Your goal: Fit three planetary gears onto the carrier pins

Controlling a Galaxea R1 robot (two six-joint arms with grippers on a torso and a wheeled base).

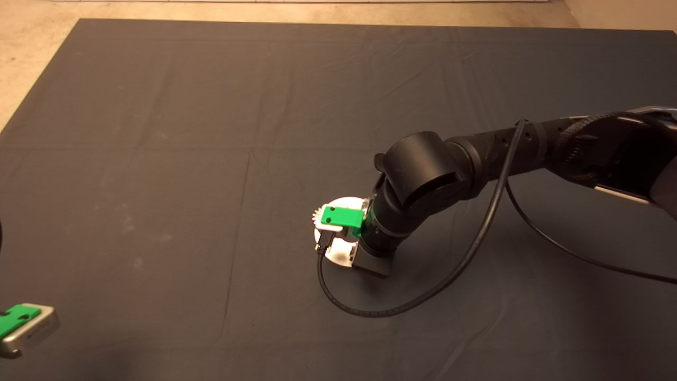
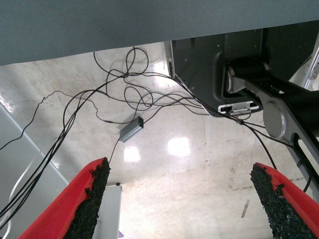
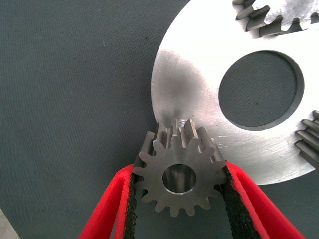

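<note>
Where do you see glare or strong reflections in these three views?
Left wrist view: bright light patches shine on the glossy floor. Right wrist view: the disc looks washed out white, with a soft shadow near the held gear. Head view: the mat shows no glare.

Right arm [image 1: 476, 159]: matte black, tubular links, a bulbous rounded elbow housing [image 1: 423, 164], a row of small holes along the forearm. Black cable [image 1: 465, 254], thin, loose, looping from forearm to wrist. Wrist camera block [image 1: 373, 262], grey and boxy.

Right hand [image 1: 338, 219]: bright green plastic plate with two small holes; red fingers [image 3: 107, 209] lined with rough black pads [image 3: 130, 209].

Left hand [image 1: 21, 325]: green plate on a silver-grey body; red fingers [image 2: 65, 209], crumbly black pads [image 2: 94, 199].
</note>
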